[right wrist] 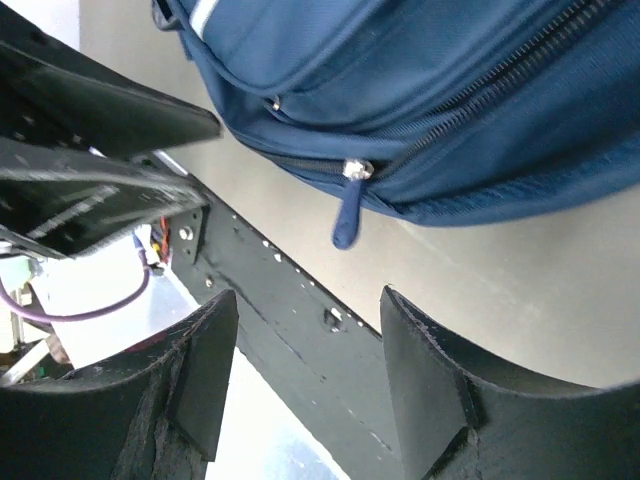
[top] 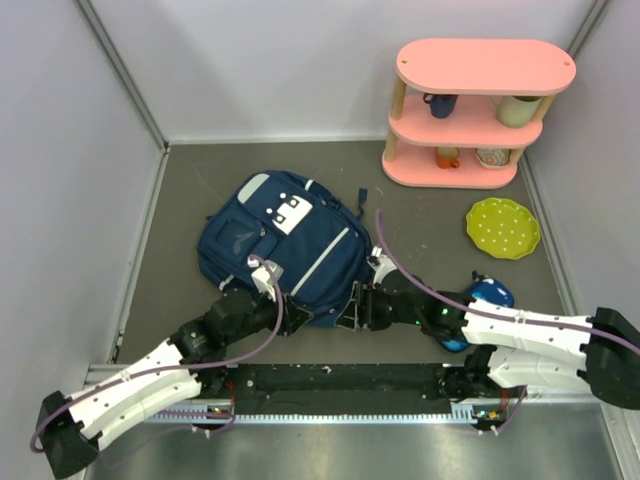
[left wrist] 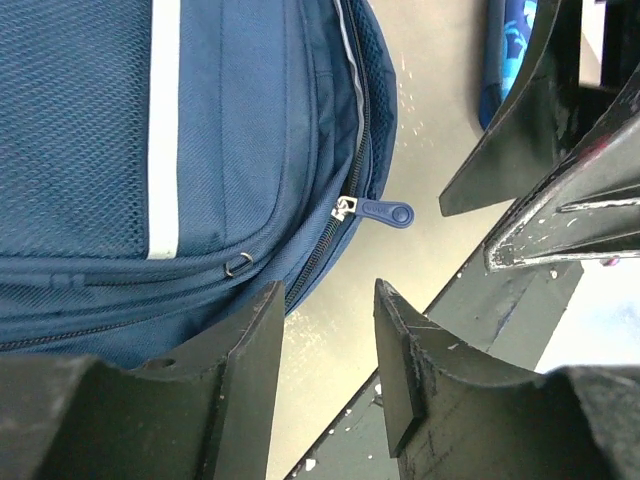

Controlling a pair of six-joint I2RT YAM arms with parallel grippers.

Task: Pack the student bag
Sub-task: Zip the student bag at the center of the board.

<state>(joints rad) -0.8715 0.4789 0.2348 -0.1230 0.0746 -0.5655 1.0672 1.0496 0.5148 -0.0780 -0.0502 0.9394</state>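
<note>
The backpack (top: 285, 245) lies flat on the grey table (top: 180, 220), left of the middle, its near edge just ahead of both my grippers. My left gripper (left wrist: 325, 300) stands parted with nothing between the fingers. The bag's rounded corner sits just past its tips, and the blue zip pull (left wrist: 385, 211) sticks out beyond that edge over bare tabletop. My right gripper (right wrist: 310, 300) is spread wider, also holding nothing, its tips short of the bag's lower seam. The two grippers sit close together by the same corner, with the black rail (top: 340, 378) along the table's near edge right beneath them. On the right are a blue pencil case (top: 490, 292) partly under my right arm, a green plate (top: 502, 227) and a pink shelf (top: 480, 110) in the far corner. Bare table runs from the bag to the left wall and to the back wall.
</note>
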